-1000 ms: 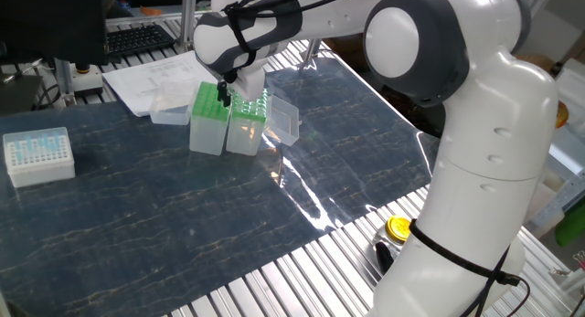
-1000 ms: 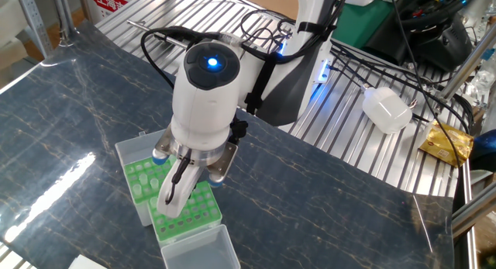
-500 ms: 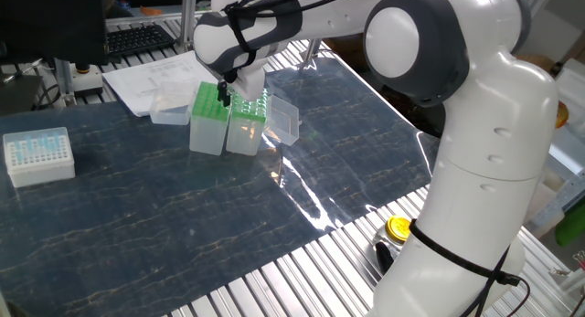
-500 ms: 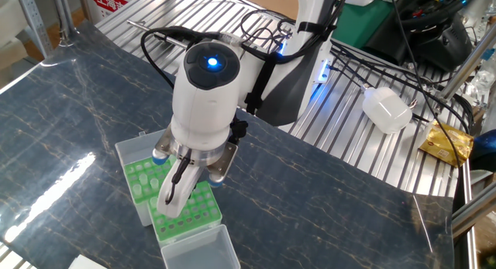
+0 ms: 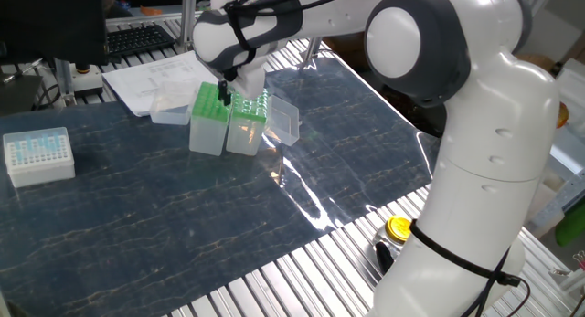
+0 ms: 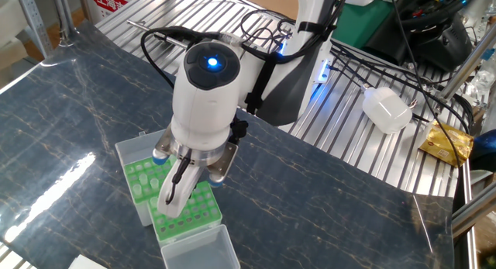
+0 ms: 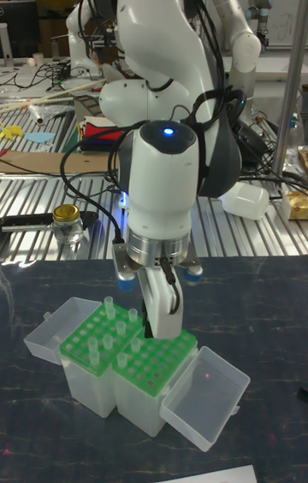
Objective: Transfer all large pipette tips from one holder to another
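Note:
Two green racks stand side by side. One rack (image 7: 90, 338) (image 6: 142, 176) (image 5: 249, 107) holds several large pipette tips (image 7: 109, 306) (image 6: 140, 185), pale cones standing upright. The other rack (image 7: 162, 363) (image 6: 190, 216) (image 5: 207, 107) shows mostly bare holes. My gripper (image 7: 161, 331) (image 6: 172, 203) (image 5: 223, 96) points straight down over this second rack, near the seam between the two. Its fingers (image 7: 167, 308) are pressed close together right at the rack's top. They seem to pinch a tip that they mostly hide.
Clear hinged lids hang open off both racks (image 7: 205, 397) (image 7: 47, 325). A white box of small blue tips (image 5: 38, 155) sits far left, with papers (image 5: 151, 79) behind the racks. A yellow-capped jar (image 7: 67, 226) and cables (image 6: 194, 32) lie off the mat.

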Available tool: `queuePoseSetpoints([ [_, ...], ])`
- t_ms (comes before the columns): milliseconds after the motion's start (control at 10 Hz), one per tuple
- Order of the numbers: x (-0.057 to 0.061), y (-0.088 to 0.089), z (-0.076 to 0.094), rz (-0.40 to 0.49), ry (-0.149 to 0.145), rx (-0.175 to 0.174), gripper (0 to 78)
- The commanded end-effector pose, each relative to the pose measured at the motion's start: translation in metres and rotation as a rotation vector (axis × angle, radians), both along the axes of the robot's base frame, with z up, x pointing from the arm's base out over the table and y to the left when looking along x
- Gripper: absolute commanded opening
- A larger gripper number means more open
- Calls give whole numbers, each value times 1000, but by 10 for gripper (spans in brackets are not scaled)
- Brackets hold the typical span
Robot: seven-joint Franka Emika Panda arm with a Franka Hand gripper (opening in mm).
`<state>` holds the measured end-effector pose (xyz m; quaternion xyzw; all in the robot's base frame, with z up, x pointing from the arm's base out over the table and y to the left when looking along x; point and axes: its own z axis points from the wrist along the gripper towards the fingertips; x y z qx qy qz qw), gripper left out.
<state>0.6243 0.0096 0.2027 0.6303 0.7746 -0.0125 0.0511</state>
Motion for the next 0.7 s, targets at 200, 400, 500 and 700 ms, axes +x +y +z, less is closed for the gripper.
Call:
queuePoseSetpoints([
  [200,-4,0,45,10,22,-18,11],
  [400,-7,-2,64,11,26,-10,11],
  [500,-8,-3,68,12,26,-10,11],
  [700,-7,2,81,7,24,-11,11],
])
